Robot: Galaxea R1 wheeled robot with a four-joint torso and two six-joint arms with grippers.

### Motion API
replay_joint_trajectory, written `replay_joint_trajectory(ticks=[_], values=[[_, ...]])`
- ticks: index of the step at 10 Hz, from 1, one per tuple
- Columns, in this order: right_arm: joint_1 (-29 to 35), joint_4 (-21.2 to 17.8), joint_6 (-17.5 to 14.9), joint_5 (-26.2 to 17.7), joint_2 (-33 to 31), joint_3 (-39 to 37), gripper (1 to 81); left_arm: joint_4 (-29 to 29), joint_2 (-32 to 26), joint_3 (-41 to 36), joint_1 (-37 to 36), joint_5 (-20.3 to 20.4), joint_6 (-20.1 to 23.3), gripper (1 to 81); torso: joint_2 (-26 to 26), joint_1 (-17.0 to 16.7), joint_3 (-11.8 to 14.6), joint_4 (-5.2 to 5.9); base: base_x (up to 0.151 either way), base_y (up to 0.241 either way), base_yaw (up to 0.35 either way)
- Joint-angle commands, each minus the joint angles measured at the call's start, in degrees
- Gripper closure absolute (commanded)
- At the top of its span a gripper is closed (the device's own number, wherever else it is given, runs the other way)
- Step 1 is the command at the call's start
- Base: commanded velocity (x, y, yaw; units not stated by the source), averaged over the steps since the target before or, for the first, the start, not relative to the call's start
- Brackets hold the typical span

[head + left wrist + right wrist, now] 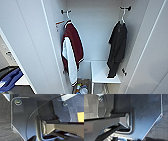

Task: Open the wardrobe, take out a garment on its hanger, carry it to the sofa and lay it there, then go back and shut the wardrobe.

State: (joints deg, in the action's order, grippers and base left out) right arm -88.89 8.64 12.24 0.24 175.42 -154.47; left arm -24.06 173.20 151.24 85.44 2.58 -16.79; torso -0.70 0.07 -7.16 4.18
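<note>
The wardrobe stands in front of me in the head view with both white doors swung wide, the left door and the right door framing the inside. The garment, a black shirt, hangs at the right inside on the white hanger, whose hook sits on a dark peg. Its hem reaches down to a white shelf.
A dark red jacket with white sleeves hangs from a peg at the left inside. Below it a box of small items sits on the wardrobe floor. Something blue lies low beyond the left door.
</note>
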Motion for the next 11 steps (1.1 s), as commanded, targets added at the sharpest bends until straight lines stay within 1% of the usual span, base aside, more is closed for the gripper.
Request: replay_joint_trajectory(ticks=[1, 4, 11], values=[[1.4, 0.0, 0.1, -3.1, 0.4, 0.4, 1.0, -0.8, 0.5, -0.2, -1.9, -2.8, 0.1, 1.0, 0.0, 0.0, 0.0, 0.0, 0.0, 0.0, 0.0], [1.5, 0.0, 0.2, -3.0, 0.5, 0.4, 1.0, -0.9, 0.5, -0.2, -1.6, -3.0, 0.1, 1.0, 0.0, 0.0, 0.0, 0.0, 0.0, 0.0, 0.0], [1.5, 0.0, 0.2, -2.3, 0.3, 0.4, 1.0, -0.9, 0.5, -0.2, -1.4, -3.4, 0.1, 1.0, -0.1, -0.1, 0.0, 0.0, 0.084, 0.0, 0.0]])
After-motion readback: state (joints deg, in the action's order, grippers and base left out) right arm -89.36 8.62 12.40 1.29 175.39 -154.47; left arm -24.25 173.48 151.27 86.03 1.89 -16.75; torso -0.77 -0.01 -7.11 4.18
